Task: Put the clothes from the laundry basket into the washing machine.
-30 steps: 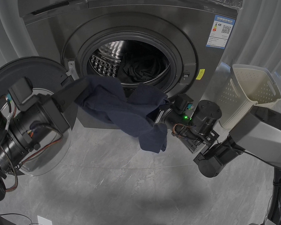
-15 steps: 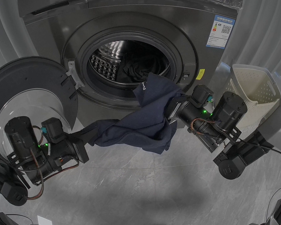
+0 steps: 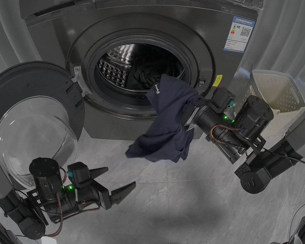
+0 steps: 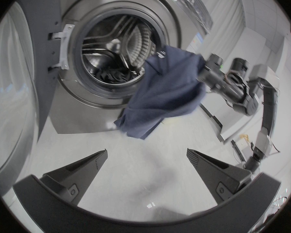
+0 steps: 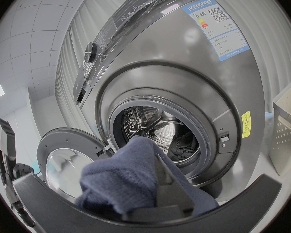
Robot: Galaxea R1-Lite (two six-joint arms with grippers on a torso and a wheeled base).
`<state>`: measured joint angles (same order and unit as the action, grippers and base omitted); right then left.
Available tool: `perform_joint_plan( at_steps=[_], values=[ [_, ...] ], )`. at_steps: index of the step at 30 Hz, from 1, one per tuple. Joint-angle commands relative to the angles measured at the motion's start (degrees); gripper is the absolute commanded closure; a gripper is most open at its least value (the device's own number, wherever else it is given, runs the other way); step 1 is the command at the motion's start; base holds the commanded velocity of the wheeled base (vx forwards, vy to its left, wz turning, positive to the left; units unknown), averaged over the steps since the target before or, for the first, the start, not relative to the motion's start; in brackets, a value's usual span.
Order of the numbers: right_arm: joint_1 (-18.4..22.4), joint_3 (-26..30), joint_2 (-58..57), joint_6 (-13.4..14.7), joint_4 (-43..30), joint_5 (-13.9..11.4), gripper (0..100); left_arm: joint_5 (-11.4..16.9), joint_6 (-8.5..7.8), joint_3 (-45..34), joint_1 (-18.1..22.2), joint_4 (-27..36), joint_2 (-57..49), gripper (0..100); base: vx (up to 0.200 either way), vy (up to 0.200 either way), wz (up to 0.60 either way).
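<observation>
Hanging from the right gripper (image 3: 189, 113), a navy garment (image 3: 166, 122) drapes before the lower right part of the washing machine's (image 3: 206, 44) round opening (image 3: 139, 68); the pincer is clenched on the cloth's upper right edge, and in the right wrist view one finger (image 5: 169, 182) presses against the knit fabric (image 5: 119, 178) while the other is buried under it; the garment's top corner rises over the door rim, its lower folds dangle in front of the machine's front panel, above the grey floor (image 3: 166, 204); seen from the left wrist, the cloth (image 4: 171, 88) hangs between the opening and the right arm.

The left gripper (image 3: 120, 176) sits low at the near left, over the floor and below the open door (image 3: 30, 82); its jaws are spread wide with nothing between them (image 4: 146, 152), well apart from the garment.

The door is swung out to the left, its glass bowl facing the near side; inside the steel drum, dark clothes (image 3: 152, 72) lie toward the far right; a cream perforated laundry basket (image 3: 278, 99) stands on the floor to the right of the machine, just beyond the right arm; a blue-edged label (image 3: 239, 34) sits on the machine's upper right front, a small yellow sticker (image 3: 217, 80) beside the door latch.
</observation>
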<state>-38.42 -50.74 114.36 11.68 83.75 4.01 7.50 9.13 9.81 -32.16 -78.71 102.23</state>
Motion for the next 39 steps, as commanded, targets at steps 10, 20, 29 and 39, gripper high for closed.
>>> perform_joint_plan(
  at_steps=[10,20,29,39],
  values=[
    [-0.8,-0.4,1.6,0.1,-0.2,0.4,100,1.7,-1.31,5.0,-7.0,-9.8,3.5,0,0.000,0.000,0.00],
    [-3.1,-0.4,1.4,0.5,-0.3,0.6,100,0.8,-1.48,14.9,-7.5,-10.1,12.6,0,0.000,0.000,0.00],
    [-6.2,3.0,-1.4,0.9,-0.5,1.8,100,-2.3,-1.57,25.2,-7.5,-10.1,20.3,0,0.000,0.000,0.00],
    [-8.9,7.4,-4.2,2.0,-0.5,2.1,100,-6.7,-1.48,33.3,-4.3,-10.1,26.2,0,0.000,0.000,0.00]
  ],
)
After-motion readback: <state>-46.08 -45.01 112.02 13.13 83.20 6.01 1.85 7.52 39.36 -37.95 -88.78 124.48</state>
